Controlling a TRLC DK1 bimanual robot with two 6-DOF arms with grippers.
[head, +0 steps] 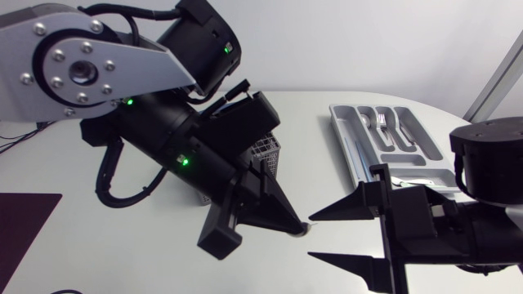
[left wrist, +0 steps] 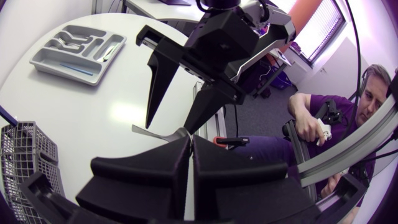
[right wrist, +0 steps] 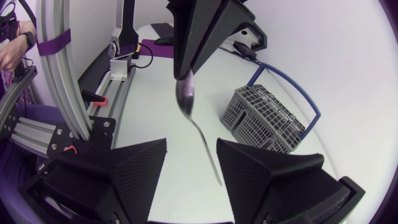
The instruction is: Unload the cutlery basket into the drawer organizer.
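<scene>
Spoon (right wrist: 198,132) hangs in the air beside the cutlery basket (head: 266,150), on the side of it that faces the drawer organizer (head: 337,115). The left gripper (head: 299,225) pinches it by the far end of its bowl, fingers closed tight on the metal. The handle points away from the basket, toward the right gripper (head: 317,238).

The right gripper's fingers (right wrist: 127,168) stand wide apart, and the handle runs into the gap between them. It lies closer to one finger, and I cannot tell whether it touches. Seen from the left wrist, the two grippers meet tip to tip, just clear of the basket.

The wire basket stands on the white table (head: 310,110), partly hidden under the left arm. The organizer lies well apart from it, with some cutlery (head: 384,124) already in its compartments.
</scene>
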